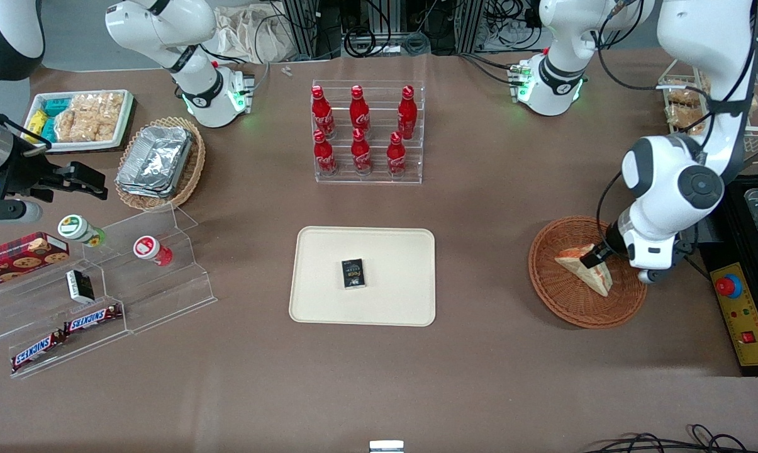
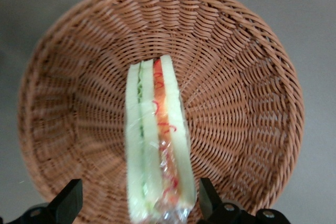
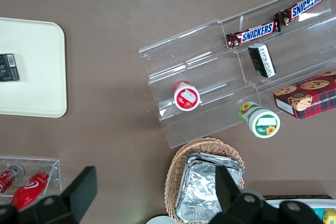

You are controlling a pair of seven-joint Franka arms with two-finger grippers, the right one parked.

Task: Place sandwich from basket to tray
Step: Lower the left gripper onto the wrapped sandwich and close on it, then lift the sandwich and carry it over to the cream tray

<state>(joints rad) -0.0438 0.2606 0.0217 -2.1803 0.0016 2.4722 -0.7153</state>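
The sandwich [image 1: 585,270], a pale bread wedge with orange-red and green filling, lies in the round reddish-brown wicker basket [image 1: 545,280] toward the working arm's end of the table. My left gripper [image 1: 596,255] is above the basket and the sandwich, open. In the left wrist view the sandwich [image 2: 157,140] stands on edge below the fingers [image 2: 206,198]; one finger looks close to it and the other well apart. The basket [image 2: 247,93] fills that view. The cream tray [image 1: 394,251] lies at the table's middle.
A small black packet [image 1: 353,274] lies on the tray. An acrylic rack of red cola bottles [image 1: 366,132] stands farther from the front camera than the tray. A yellow control box with a red button [image 1: 734,302] sits beside the basket at the table's edge.
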